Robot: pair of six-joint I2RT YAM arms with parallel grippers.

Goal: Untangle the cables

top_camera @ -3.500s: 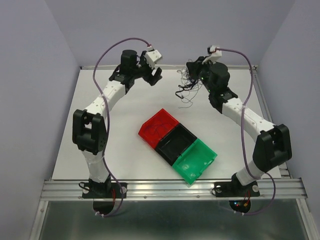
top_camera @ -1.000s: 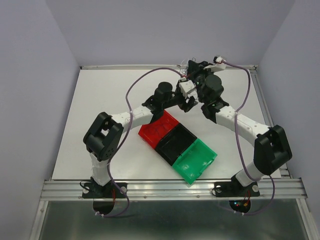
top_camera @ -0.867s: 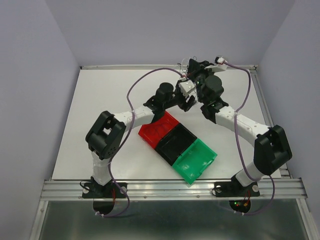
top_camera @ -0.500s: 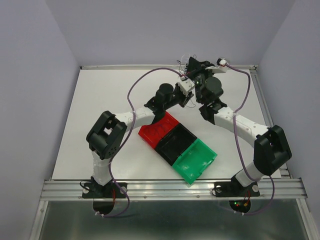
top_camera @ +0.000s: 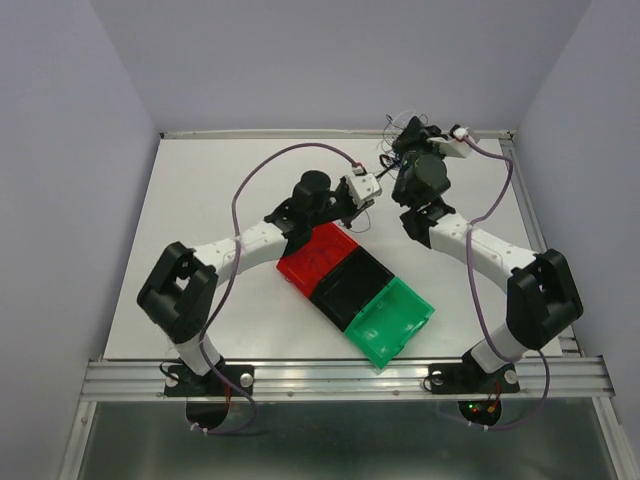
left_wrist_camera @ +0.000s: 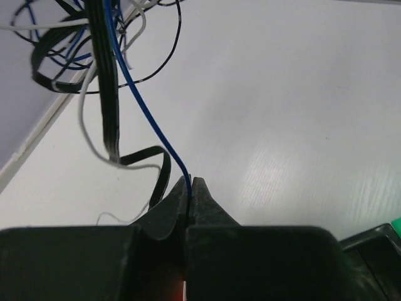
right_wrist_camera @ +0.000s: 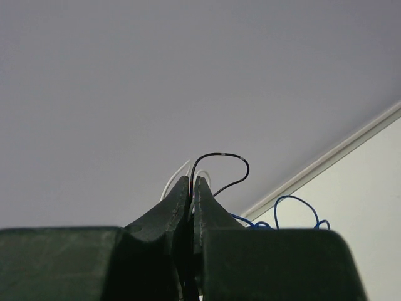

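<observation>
Separation step: the left gripper (left_wrist_camera: 190, 183), jaws fully closed, is pinching the blue cable (left_wrist_camera: 145, 116). The right gripper (right_wrist_camera: 191, 183), likewise closed, is holding the tangle (left_wrist_camera: 94, 56) above the table's (top_camera: 220, 200) far-right edge. The next move probably calls for drawing the blue cable free slowly.

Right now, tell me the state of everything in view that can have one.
Left gripper, shut on the blue cable.
Right gripper, shut on the tangle of cables, a black loop and white strand poking past its tips.
Blue cable, drawn nearly straight from tangle to left gripper.
Tangle of cables, knotted, held up near the far edge of the table.
Three-bin tray, open-topped, flat on the table.
</observation>
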